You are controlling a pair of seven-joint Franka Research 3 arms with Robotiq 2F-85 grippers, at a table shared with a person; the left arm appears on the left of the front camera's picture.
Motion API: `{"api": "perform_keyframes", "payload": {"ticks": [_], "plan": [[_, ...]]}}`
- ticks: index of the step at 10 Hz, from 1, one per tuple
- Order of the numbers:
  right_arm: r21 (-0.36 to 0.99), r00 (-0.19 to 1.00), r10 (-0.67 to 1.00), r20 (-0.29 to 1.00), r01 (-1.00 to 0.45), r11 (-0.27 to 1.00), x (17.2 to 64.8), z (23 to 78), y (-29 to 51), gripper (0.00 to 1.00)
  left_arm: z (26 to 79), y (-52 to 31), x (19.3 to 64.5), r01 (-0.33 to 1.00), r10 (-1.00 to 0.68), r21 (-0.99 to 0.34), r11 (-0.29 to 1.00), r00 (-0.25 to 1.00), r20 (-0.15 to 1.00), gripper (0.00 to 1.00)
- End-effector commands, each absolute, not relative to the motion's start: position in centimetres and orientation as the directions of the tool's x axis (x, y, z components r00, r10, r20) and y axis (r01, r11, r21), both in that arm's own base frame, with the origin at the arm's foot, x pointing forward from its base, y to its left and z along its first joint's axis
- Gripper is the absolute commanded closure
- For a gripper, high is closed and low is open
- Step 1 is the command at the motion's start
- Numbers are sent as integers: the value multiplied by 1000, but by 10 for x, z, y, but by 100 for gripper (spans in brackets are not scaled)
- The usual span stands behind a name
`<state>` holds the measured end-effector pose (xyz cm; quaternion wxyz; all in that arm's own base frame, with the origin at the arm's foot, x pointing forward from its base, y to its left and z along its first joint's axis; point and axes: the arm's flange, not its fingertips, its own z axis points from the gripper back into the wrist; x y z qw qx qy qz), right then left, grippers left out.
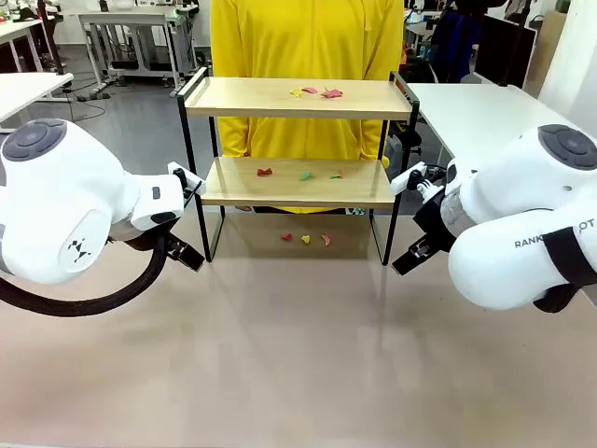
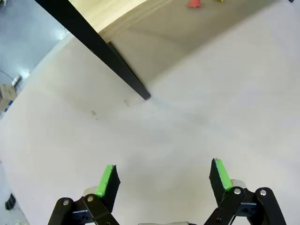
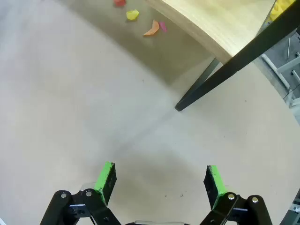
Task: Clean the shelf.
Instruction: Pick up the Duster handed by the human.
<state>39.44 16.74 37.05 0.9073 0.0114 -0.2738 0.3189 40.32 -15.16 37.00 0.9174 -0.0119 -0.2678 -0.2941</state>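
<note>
The shelf (image 1: pixel 298 140) stands at the table's far edge, two light wooden boards in a black frame. Small coloured scraps (image 1: pixel 317 91) lie on its top board. More scraps (image 1: pixel 303 174) sit on the lower board, and three scraps (image 1: pixel 306 239) lie on the table beneath it. My left gripper (image 2: pixel 164 176) hangs open over bare table, near the shelf's left leg (image 2: pixel 93 42). Open as well, my right gripper (image 3: pixel 159 176) hovers above the table by the right leg (image 3: pixel 220 77). The red, yellow and orange scraps (image 3: pixel 140 21) under the shelf lie beyond it. Neither gripper holds anything.
A person in a yellow top (image 1: pixel 308 37) stands right behind the shelf at the far side. My two white arms (image 1: pixel 56 215) (image 1: pixel 522 224) flank the shelf. White tables (image 1: pixel 476 112) stand to the sides, and bare tabletop (image 1: pixel 298 355) stretches in front.
</note>
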Motion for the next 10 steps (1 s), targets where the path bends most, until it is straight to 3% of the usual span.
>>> {"api": "perform_keyframes", "payload": {"ticks": [1, 10], "plan": [[-154, 647, 572, 504, -585, 796, 394, 371, 167, 0, 370, -152, 403, 546, -533, 136, 827, 683, 499, 0], [-154, 646, 573, 504, -585, 796, 394, 370, 167, 0, 370, -152, 403, 546, -534, 136, 826, 683, 498, 0]]}}
